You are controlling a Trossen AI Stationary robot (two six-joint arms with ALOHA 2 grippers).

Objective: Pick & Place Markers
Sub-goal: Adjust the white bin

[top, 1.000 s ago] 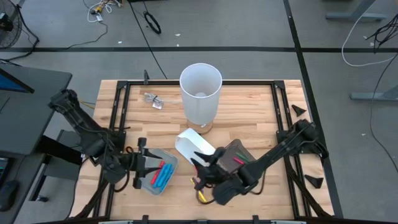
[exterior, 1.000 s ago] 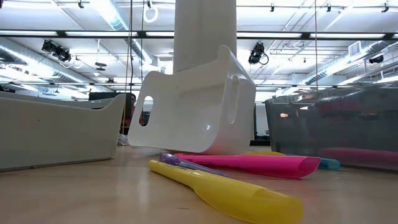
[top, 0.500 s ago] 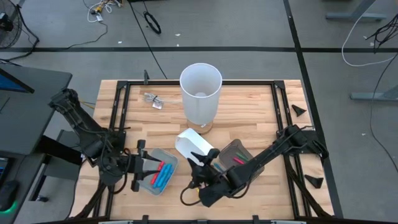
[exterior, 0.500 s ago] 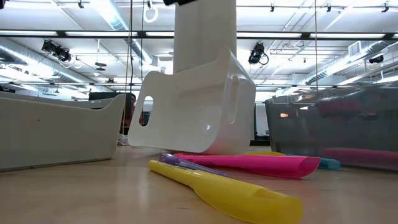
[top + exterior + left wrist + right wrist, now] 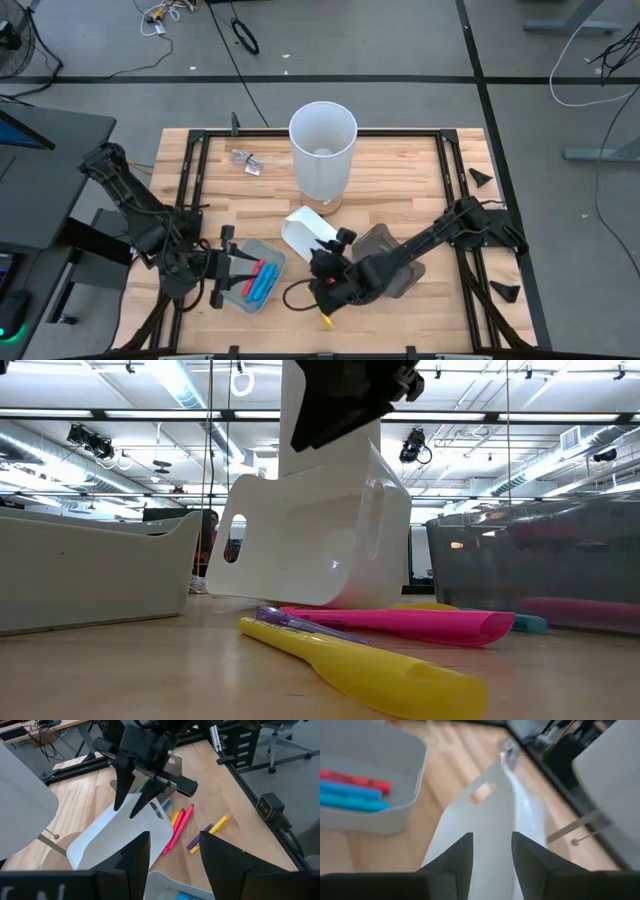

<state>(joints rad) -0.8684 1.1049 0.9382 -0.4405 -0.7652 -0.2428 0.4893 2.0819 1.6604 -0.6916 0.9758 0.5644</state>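
On the wooden worktop (image 5: 400, 170), loose plastic markers (image 5: 186, 827) in pink, yellow, purple and blue lie beside a tipped white plastic bin (image 5: 307, 234). Two blue markers and a red one (image 5: 262, 281) rest in a shallow grey tray (image 5: 243, 295) near the front left. The right gripper (image 5: 131, 805) hangs above the tipped bin, its fingers apart and holding nothing. The left gripper (image 5: 234, 274) waits at the grey tray's left edge, fingers parted and empty. A dark translucent bin (image 5: 385, 243) sits just right of the white one, under the right arm. A tall white cylindrical container (image 5: 322, 150) stands behind them.
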